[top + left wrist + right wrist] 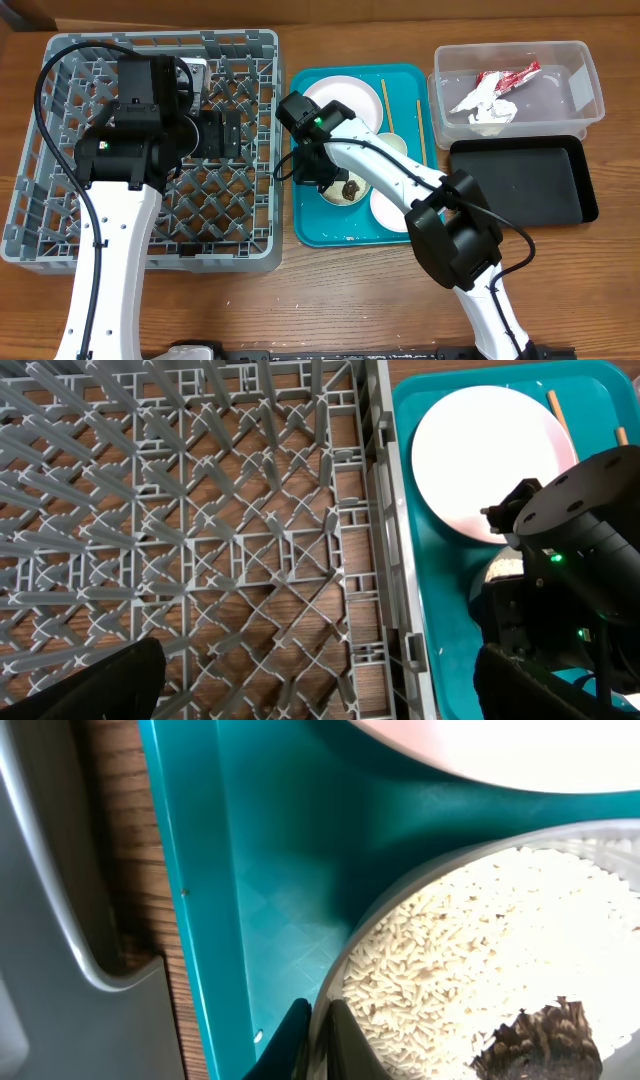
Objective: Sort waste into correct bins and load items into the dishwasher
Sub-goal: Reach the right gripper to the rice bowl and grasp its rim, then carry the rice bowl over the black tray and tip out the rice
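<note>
My right gripper (322, 172) is shut on the left rim of a white bowl (345, 190) holding rice and a brown lump, which stands on the teal tray. In the right wrist view the fingers (320, 1042) pinch the bowl rim (350, 970), with rice (450, 950) and the brown lump (540, 1040) inside. My left gripper (226, 134) is open and empty over the grey dish rack (60, 255); its fingers (320, 685) spread above the rack's lattice floor (230, 540). The white plate (338, 96), two chopsticks (383, 100), a cup (393, 146) and a second bowl (388, 212) lie on the teal tray.
The teal tray (308, 230) sits just right of the rack. The clear tub (590, 95) at the back right holds the red-and-white wrapper (507, 77) and the napkin (487, 107). The black tray (520, 182) lies in front of it.
</note>
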`<action>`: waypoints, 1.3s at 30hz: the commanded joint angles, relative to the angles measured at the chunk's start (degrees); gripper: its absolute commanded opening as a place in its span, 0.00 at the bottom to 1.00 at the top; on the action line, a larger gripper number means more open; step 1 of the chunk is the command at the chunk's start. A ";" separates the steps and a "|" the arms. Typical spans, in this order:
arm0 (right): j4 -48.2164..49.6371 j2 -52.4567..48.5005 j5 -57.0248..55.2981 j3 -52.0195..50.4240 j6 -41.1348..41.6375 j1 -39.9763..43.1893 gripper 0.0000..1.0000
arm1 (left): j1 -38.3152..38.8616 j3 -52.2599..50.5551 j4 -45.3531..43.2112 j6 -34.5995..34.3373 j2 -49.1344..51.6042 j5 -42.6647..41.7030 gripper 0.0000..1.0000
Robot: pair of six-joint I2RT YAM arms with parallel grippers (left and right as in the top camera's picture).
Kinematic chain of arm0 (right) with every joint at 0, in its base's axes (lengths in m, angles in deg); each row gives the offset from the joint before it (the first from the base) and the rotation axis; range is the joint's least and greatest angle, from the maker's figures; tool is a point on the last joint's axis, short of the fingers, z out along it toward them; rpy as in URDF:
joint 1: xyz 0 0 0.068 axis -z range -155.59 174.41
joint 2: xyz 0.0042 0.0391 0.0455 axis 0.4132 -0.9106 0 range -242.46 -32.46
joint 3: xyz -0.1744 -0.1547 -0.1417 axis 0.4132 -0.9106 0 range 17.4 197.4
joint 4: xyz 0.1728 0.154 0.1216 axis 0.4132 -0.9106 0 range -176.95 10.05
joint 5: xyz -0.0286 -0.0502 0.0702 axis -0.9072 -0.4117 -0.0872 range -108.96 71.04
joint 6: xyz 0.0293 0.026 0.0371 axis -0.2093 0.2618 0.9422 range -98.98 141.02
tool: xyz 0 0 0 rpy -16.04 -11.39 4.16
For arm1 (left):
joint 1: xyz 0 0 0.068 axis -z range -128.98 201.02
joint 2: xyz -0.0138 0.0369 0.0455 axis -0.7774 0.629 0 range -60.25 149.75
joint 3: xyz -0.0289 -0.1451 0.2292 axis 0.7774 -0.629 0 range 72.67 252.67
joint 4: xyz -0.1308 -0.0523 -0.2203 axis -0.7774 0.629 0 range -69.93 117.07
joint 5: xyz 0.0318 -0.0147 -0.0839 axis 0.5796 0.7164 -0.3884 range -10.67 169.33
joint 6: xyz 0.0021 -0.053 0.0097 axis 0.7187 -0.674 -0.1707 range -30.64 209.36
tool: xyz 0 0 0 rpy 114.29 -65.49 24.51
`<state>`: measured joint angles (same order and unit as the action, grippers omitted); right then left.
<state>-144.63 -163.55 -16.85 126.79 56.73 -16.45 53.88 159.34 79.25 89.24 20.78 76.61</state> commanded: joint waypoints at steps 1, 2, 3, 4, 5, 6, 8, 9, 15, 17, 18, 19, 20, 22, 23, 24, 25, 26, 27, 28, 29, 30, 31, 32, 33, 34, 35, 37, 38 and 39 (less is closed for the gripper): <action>-0.98 -0.83 2.38 -0.52 -0.09 -0.37 0.04 | -0.22 1.14 -0.02 -0.74 0.35 0.17 1.00; -1.64 -0.81 3.63 -0.11 -0.09 -0.37 0.04 | -0.22 1.11 -0.02 -0.74 0.35 0.17 1.00; -2.40 -0.81 4.55 0.55 -0.09 -0.37 0.04 | -0.22 1.14 0.00 -0.74 0.35 0.17 1.00; -3.32 -0.74 5.29 1.36 -0.09 -0.37 0.04 | -0.22 1.11 -0.02 -0.74 0.35 0.17 1.00; -5.64 -0.35 5.73 3.26 -0.09 -0.37 0.04 | -0.22 1.11 -0.02 -0.74 0.35 0.17 1.00; -7.54 -0.02 5.66 4.66 -0.11 -0.26 0.04 | -0.22 1.11 -0.02 -0.74 0.35 0.20 1.00; -10.95 0.76 5.49 7.23 -0.37 -0.02 0.04 | -0.22 1.11 -0.02 -0.74 0.35 0.17 1.00; -13.00 1.29 5.51 8.94 -1.27 0.07 0.04 | -0.22 1.11 0.00 -0.74 0.35 0.17 1.00; -26.88 2.62 5.79 20.79 -4.85 0.07 0.04 | -0.22 1.11 -0.02 -0.74 0.35 0.20 1.00; -32.39 2.97 4.31 26.82 -6.34 0.15 0.04 | -0.22 1.11 -0.02 -0.74 0.35 0.17 1.00; -32.37 4.68 5.22 28.06 -8.76 0.20 0.04 | -0.22 1.14 -0.02 -0.74 0.35 0.17 1.00; -32.37 5.07 5.20 28.17 -8.74 0.28 0.04 | -0.22 1.11 -0.02 -0.74 0.35 0.17 1.00; -32.39 7.43 4.57 28.33 -8.81 0.92 0.04 | -0.22 1.11 -0.02 -0.74 0.35 0.20 1.00; -32.39 11.28 4.11 28.24 -9.33 2.54 0.04 | -0.22 1.11 -0.02 -0.74 0.35 0.17 1.00; -32.39 13.07 4.09 27.96 -9.73 3.58 0.04 | -0.22 1.14 -0.02 -0.74 0.35 0.17 1.00; -32.39 14.56 3.96 27.56 -10.14 4.63 0.04 | -0.22 1.14 -0.02 -0.74 0.35 0.17 1.00; -32.39 15.93 3.96 27.12 -10.56 5.64 0.04 | -0.22 1.14 -0.02 -0.72 0.35 0.17 1.00; -32.39 18.45 3.63 25.90 -10.71 7.67 0.04 | -0.22 1.11 -0.02 -0.74 0.35 0.17 1.00; -32.39 21.16 2.27 23.98 -10.71 9.99 0.04 | -0.22 1.14 -0.02 -0.74 0.35 0.17 1.00; -32.39 22.56 1.42 22.67 -10.71 11.32 0.04 | -0.22 1.11 -0.02 -0.74 0.35 0.20 1.00; -32.39 24.65 0.31 20.37 -10.75 13.40 0.04 | -0.22 1.11 -0.02 -0.74 0.35 0.17 1.00; -32.39 27.39 -0.15 16.76 -11.96 16.35 0.04 | -0.22 1.11 -0.02 -0.74 0.35 0.17 1.00; -32.39 30.53 -0.17 11.87 -13.42 20.35 0.04 | -0.22 1.14 -0.02 -0.74 0.35 0.17 1.00; -32.39 31.71 -0.59 9.79 -13.79 22.03 0.04 | -0.22 1.11 -0.02 -0.74 0.35 0.20 1.00; -32.37 33.73 -1.40 5.99 -15.65 25.14 0.04 | -0.22 1.11 -0.02 -0.74 0.35 0.20 1.00; -32.37 34.69 -2.08 3.91 -16.37 26.97 0.04 | -0.22 1.14 -0.02 -0.74 0.35 0.20 1.00; -32.33 35.71 -3.15 1.33 -16.63 29.44 0.04 | -0.22 1.14 0.00 -0.74 0.35 0.17 1.00; -30.18 37.00 -3.50 -4.96 -20.63 35.95 0.04 | -0.22 1.14 -0.02 -0.74 0.35 0.17 1.00; -28.55 37.03 -3.30 -7.19 -22.38 37.92 0.04 | -0.22 1.11 -0.02 -0.74 0.35 0.20 1.00; -25.14 37.03 -3.15 -10.86 -24.50 40.26 0.04 | -0.22 1.11 0.00 -0.74 0.35 0.20 1.00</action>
<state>-173.83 -127.59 -18.82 121.17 38.52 19.70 53.88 159.34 79.23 89.24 20.78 76.63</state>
